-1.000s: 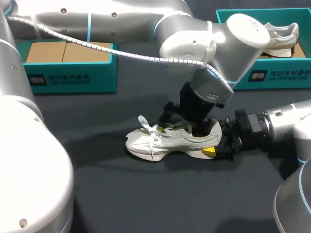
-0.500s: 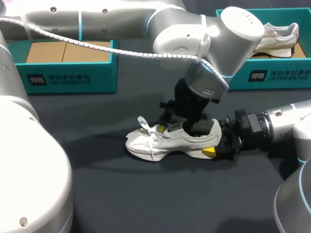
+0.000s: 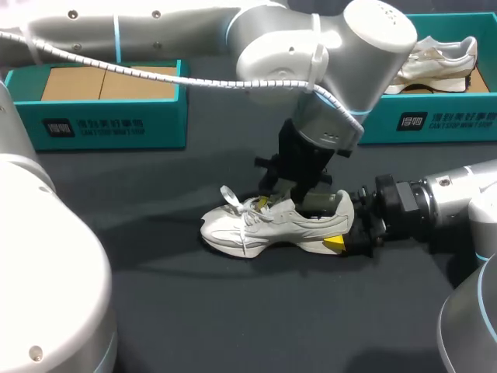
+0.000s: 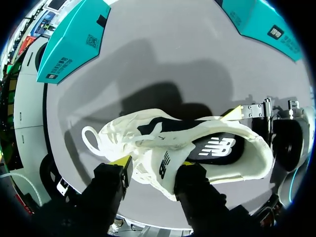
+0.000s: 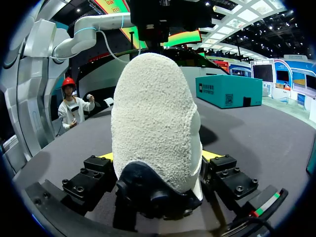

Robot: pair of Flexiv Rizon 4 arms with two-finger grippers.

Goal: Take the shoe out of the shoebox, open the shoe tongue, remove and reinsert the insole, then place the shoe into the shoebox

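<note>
Presently, as observed:

- The dark worktop [image 3: 233, 326] carries two teal shoeboxes: one at the left [image 3: 109, 124] showing only its brown cardboard floor, and one at the right [image 3: 435, 120] holding a second shoe [image 3: 435, 58].
- The left arm [image 3: 311, 47] crosses past the middle and bends down over the white shoe [image 3: 264, 229]. The right arm [image 3: 450, 202] lies low behind the shoe's heel.
- The shoe stands upright on its sole on the worktop, between the boxes and outside both, with its toe towards the left box.
- The right tool [image 5: 158, 156] is clamped on the heel, one yellow tip on either side.
- The left tool [image 4: 154, 162] sits at the shoe's upper beside the opening. I cannot tell whether it grips.
- The dark insole [image 4: 217, 148] lies inside the shoe.
- The laces [image 3: 233, 200] are tied in a bow.
</note>
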